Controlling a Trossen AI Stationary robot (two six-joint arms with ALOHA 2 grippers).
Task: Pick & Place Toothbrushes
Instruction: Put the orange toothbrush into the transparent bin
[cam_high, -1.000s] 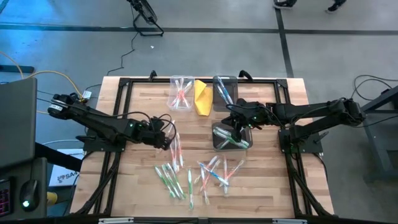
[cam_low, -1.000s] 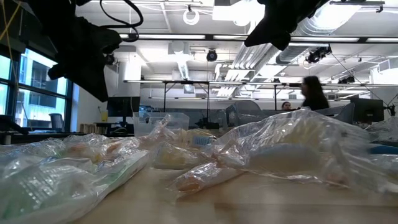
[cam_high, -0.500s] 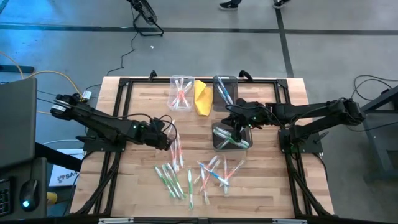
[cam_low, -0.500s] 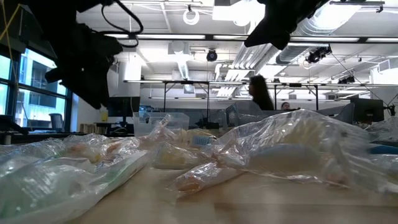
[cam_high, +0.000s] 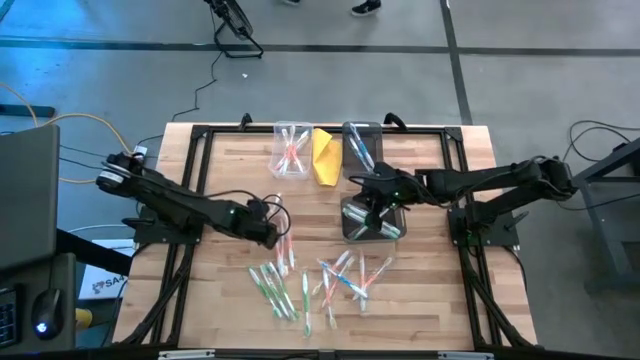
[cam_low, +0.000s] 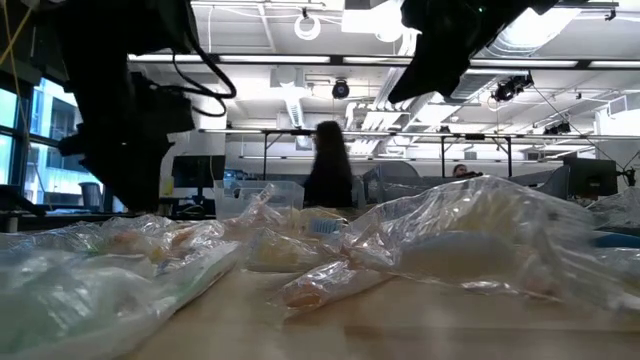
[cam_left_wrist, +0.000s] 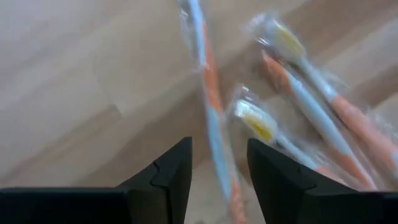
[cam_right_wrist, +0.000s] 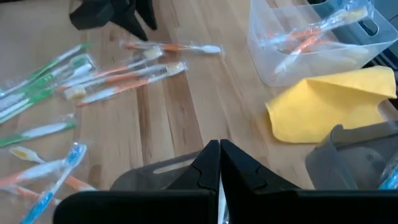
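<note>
Orange-handled toothbrushes (cam_left_wrist: 214, 118) lie loose mid-table under the left gripper (cam_left_wrist: 217, 163), whose fingers have just parted, apparently empty, likely readying a grasp. Right gripper (cam_right_wrist: 219, 163) stays closed over the grey bin (cam_high: 357, 210).

two dark jointed arms (cam_high: 190, 208), black cables looping along; dark wedge-shaped fingers (cam_left_wrist: 168, 180).

High view evenly lit, soft shadows under the arms on the table (cam_high: 220, 150). Low view backlit by bright ceiling lights (cam_low: 300, 25); arms are silhouettes, near plastic wrappers (cam_low: 120, 270) out of focus with glare. Left wrist view heavily blurred, toothbrushes (cam_left_wrist: 211, 106) smeared. Right wrist view sharp, evenly bright.
</note>
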